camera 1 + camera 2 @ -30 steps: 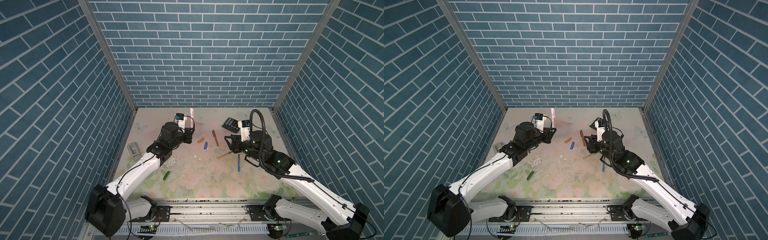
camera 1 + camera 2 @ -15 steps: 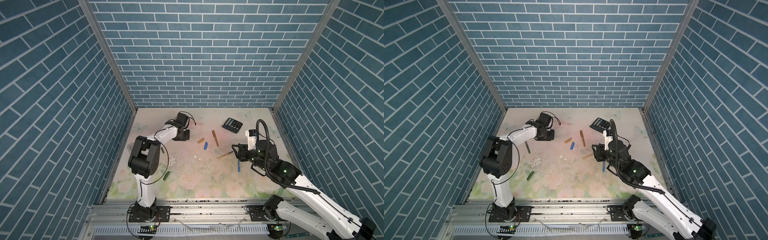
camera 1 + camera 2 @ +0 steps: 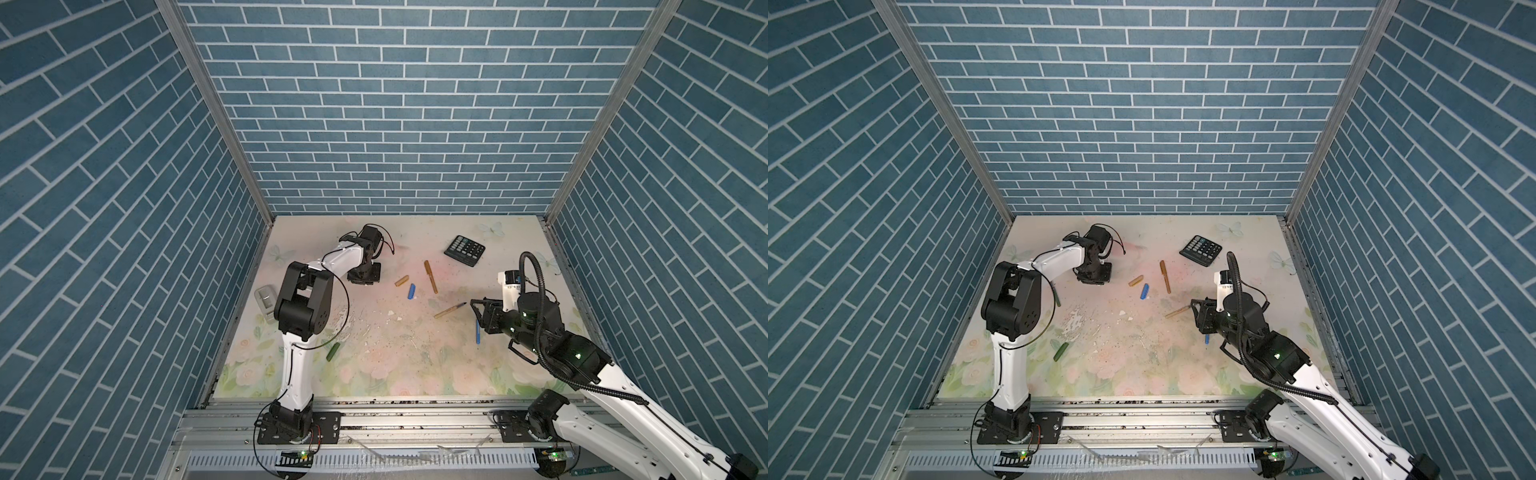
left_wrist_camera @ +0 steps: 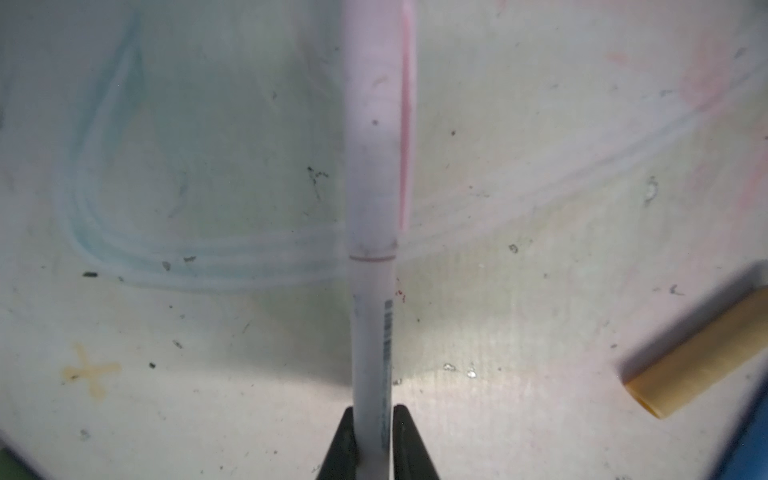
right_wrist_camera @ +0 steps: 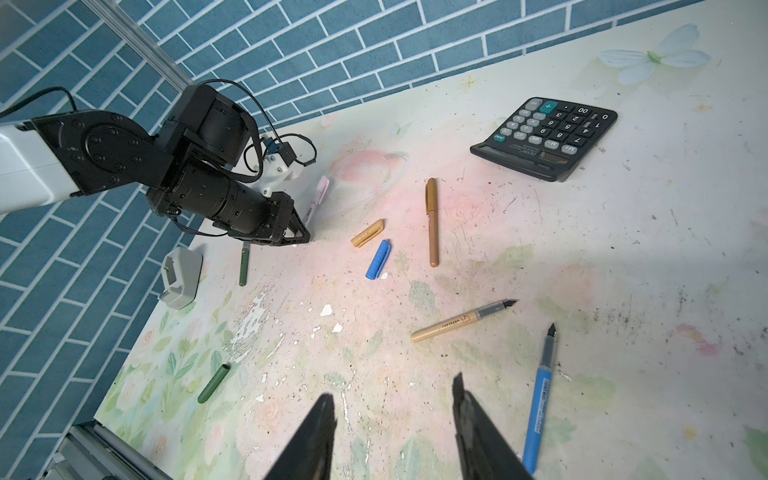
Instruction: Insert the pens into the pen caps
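Floral tabletop (image 3: 374,365), blue brick walls (image 3: 395,124). Left fingers (image 4: 340,449) narrow, pinching the capped pink pen (image 4: 370,208) at the back left; right fingers (image 5: 316,436) wide and empty, hovering near the blue pen (image 5: 538,411).

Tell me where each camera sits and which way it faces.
Both top views: high above the front rail, looking down on the table; left arm and right arm show.
Left wrist: just above the left claw, looking down along the white-pink pen it grips.
Right wrist: behind the open right claw, facing across the table toward the left arm and calculator.
Shared: both wrist views show the white-pink pen and tan cap.
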`<state>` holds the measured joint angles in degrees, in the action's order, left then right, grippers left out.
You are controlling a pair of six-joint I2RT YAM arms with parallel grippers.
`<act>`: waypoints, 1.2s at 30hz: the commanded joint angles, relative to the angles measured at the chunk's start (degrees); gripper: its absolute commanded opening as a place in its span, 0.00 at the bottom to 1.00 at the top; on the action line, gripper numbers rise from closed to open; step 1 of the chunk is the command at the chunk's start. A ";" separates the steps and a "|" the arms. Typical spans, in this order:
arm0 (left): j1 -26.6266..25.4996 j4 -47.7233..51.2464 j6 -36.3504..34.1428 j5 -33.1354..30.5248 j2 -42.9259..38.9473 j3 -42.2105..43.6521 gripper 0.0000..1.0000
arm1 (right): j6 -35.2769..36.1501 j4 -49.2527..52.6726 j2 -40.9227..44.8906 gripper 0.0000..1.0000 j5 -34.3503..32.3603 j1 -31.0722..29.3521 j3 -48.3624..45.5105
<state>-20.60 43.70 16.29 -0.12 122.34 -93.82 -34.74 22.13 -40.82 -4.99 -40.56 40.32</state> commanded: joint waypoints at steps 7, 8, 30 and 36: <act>0.03 2.72 0.23 1.21 0.21 -1.26 0.33 | -1.99 0.96 0.41 0.48 -1.49 0.23 -0.67; 0.02 2.77 0.23 1.53 -0.04 -1.33 0.34 | -2.00 0.82 0.34 0.48 -1.19 0.21 -0.67; 0.63 -5.43 8.36 -4.60 -39.16 28.58 0.42 | -0.96 -2.25 -2.21 0.48 1.03 0.21 -2.27; 7.39 -9.27 14.63 -6.70 -51.26 43.98 0.48 | -0.16 -5.44 -5.97 0.48 3.63 0.24 -2.17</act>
<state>-17.23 38.15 26.48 -5.82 72.75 -53.21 -34.72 19.64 -45.47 -3.18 -40.53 38.44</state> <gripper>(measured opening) 0.484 0.480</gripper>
